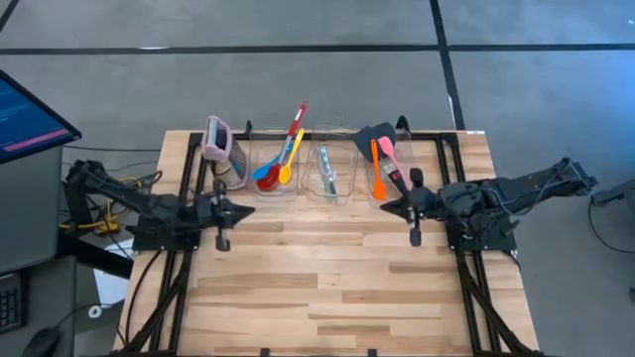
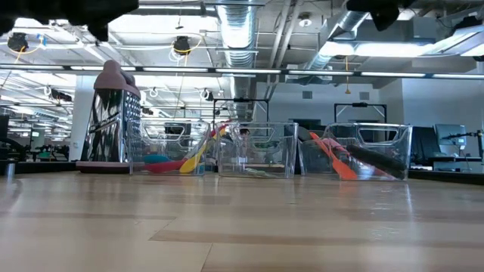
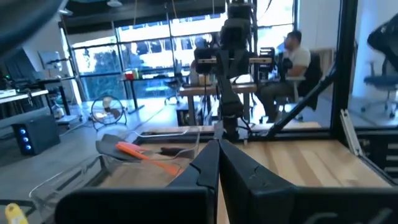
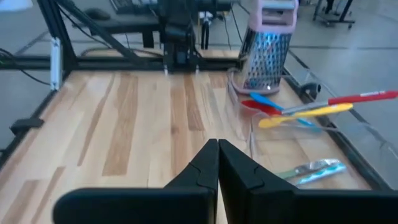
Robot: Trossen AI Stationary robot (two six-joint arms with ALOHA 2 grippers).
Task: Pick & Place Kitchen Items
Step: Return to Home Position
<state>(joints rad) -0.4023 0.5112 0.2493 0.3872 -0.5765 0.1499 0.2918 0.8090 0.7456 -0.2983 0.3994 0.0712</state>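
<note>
The kitchen items lie in three clear bins along the table's far side. The left bin holds red, blue and yellow spoons and a red-handled tool. A clear-teal tool lies in the middle bin. Black, orange and pink spatulas lean in the right bin. My left gripper is shut above the table's left part and holds nothing. My right gripper is shut at the right and points toward the left one, also holding nothing.
A metal grater with a pink top stands left of the bins. Bare wooden tabletop stretches from between the grippers to the near edge. A monitor sits off the table's left. A person sits in the room beyond the right arm.
</note>
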